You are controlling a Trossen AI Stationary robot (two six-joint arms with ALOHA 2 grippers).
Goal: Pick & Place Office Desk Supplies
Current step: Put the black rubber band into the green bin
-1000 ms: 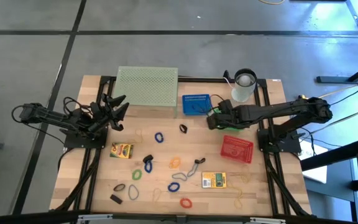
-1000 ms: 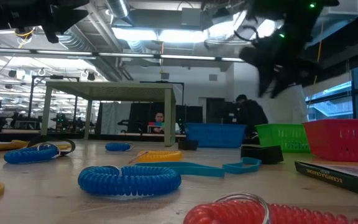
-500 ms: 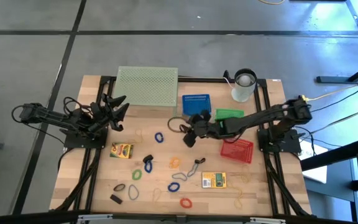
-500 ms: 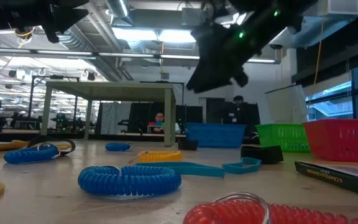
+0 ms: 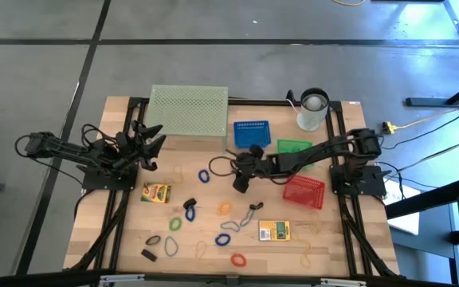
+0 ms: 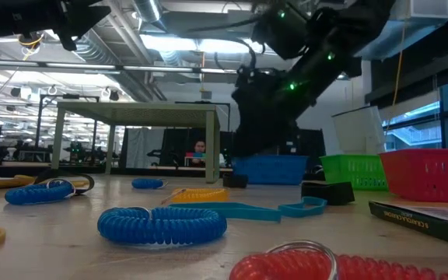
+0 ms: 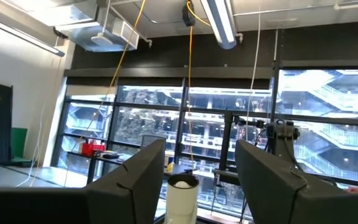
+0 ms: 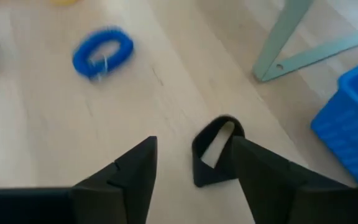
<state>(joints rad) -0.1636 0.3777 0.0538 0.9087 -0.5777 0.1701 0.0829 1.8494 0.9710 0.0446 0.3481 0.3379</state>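
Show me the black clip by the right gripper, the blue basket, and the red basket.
black clip (image 8: 215,152), right wrist view, on its folded body.
blue basket (image 5: 251,133), high view, on its mesh floor.
red basket (image 5: 304,191), high view, on its mesh floor.

The table (image 5: 213,191) is pale matt wood with fine grain, the clip (image 8: 215,152) by the blue plastic basket (image 8: 353,121) matt black, the blue loop (image 8: 102,51) ribbed

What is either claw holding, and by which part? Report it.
Nothing is held. The right claw hangs open over a black clip on the table; the left claw waits open at the table's left edge.
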